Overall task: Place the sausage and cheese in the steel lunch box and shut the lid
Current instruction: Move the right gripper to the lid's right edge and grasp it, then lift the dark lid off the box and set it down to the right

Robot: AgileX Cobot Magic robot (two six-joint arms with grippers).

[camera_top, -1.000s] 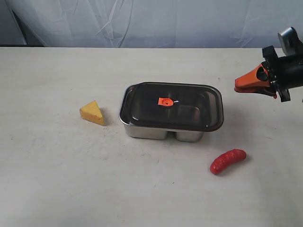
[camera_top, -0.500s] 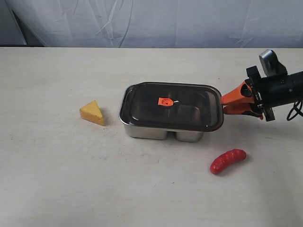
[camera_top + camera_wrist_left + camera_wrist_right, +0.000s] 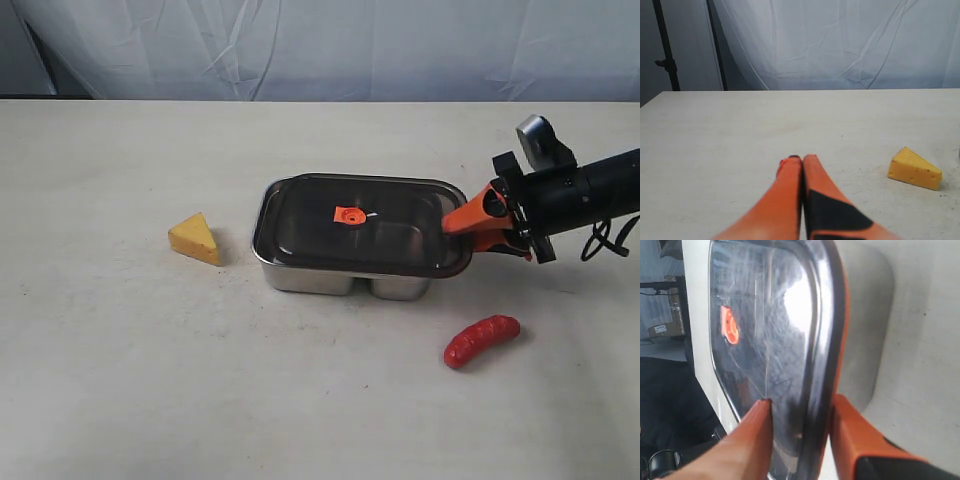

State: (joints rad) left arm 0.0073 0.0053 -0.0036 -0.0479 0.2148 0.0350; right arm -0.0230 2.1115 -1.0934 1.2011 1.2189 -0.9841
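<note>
The dark translucent lid (image 3: 362,224) with its orange valve tab (image 3: 349,215) lies on the steel lunch box (image 3: 330,277) at mid-table. My right gripper (image 3: 455,228) is at the box's right end, open, its orange fingers astride the lid's rim. In the right wrist view the lid (image 3: 770,330) runs between the two fingers of that gripper (image 3: 801,401). The yellow cheese (image 3: 196,238) sits left of the box. The red sausage (image 3: 482,340) lies in front of the box to the right. My left gripper (image 3: 799,159) is shut and empty, with the cheese (image 3: 914,169) ahead and off to one side.
A white cloth backdrop (image 3: 320,45) hangs behind the table. The left arm is outside the exterior view. A dark stand pole (image 3: 665,45) rises beyond the table's far edge in the left wrist view.
My right gripper has moved left and down from the table's right edge to the box's right end, and its fingers now straddle the lid's rim. Cheese, sausage and box have not moved.
</note>
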